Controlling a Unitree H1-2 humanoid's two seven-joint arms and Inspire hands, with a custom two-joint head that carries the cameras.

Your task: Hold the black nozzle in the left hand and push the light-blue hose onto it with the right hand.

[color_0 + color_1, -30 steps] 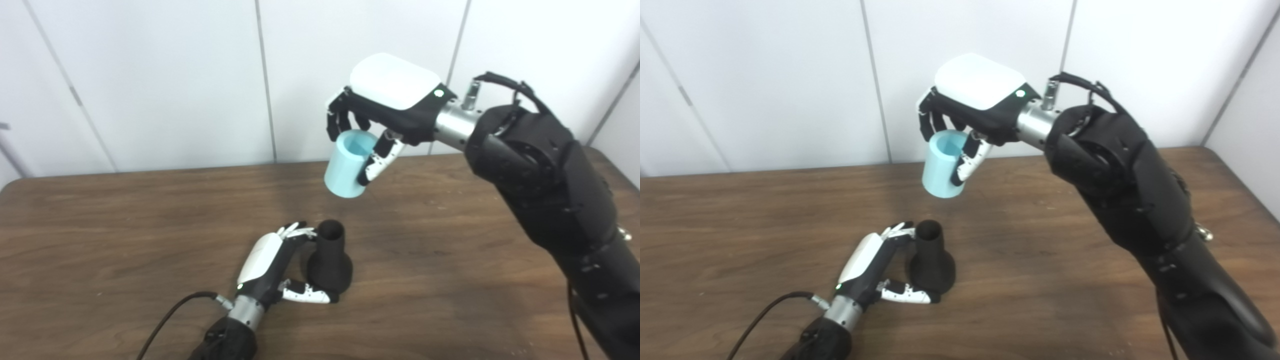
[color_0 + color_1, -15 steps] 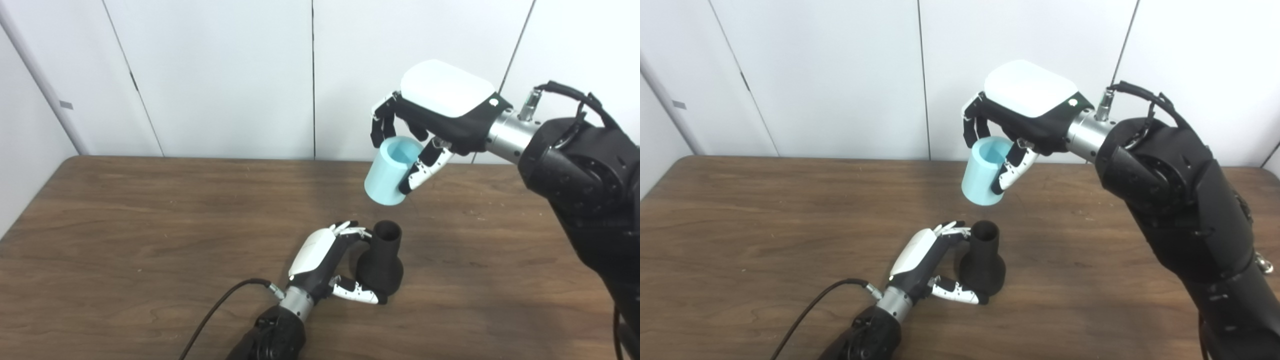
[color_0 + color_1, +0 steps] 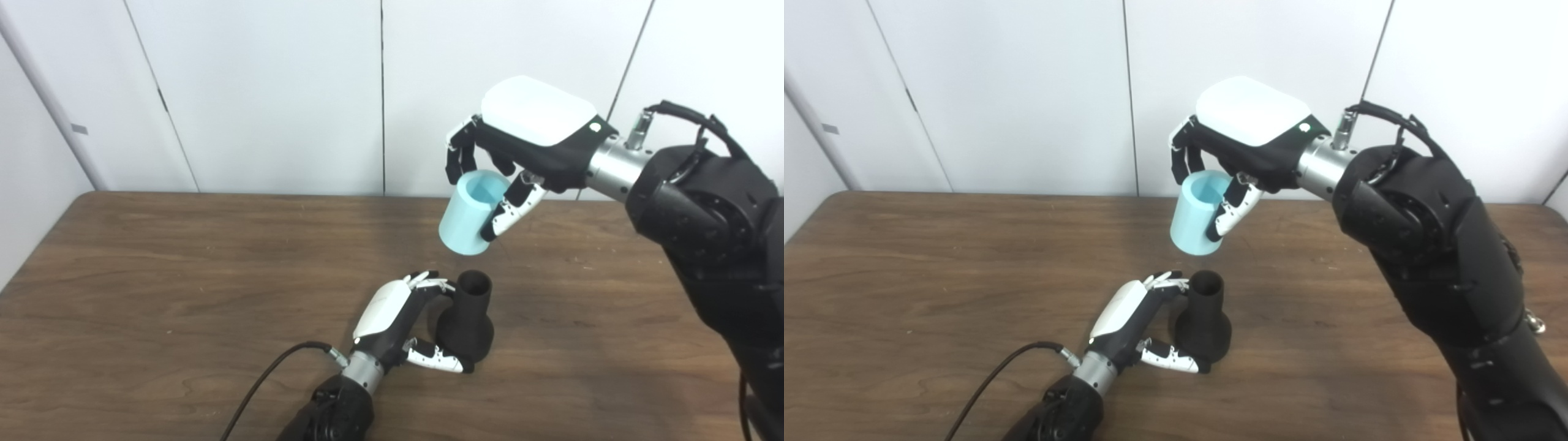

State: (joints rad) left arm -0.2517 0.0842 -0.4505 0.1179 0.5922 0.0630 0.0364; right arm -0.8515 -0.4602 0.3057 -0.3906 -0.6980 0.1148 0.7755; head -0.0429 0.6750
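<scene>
A black nozzle (image 3: pixel 467 321) stands upright on the brown table (image 3: pixel 184 275), wide base down and open neck up. My left hand (image 3: pixel 398 318) is wrapped around it, fingers behind the neck and thumb along the base. A short light-blue hose (image 3: pixel 468 212), shaped like an open tube, hangs in the air above and slightly left of the nozzle's mouth. My right hand (image 3: pixel 520 144) is shut on it from above, fingers on its far side and thumb on its near side. There is a clear gap between hose and nozzle.
A black cable (image 3: pixel 263 383) runs from my left wrist to the table's front edge. White wall panels (image 3: pixel 275 92) rise just behind the table's back edge. My bulky right arm (image 3: pixel 704 233) fills the right side.
The camera swung between the oldest frames and the later ones. Since half a second ago my right hand has carried the hose slightly left and down. The left hand and nozzle have stayed put.
</scene>
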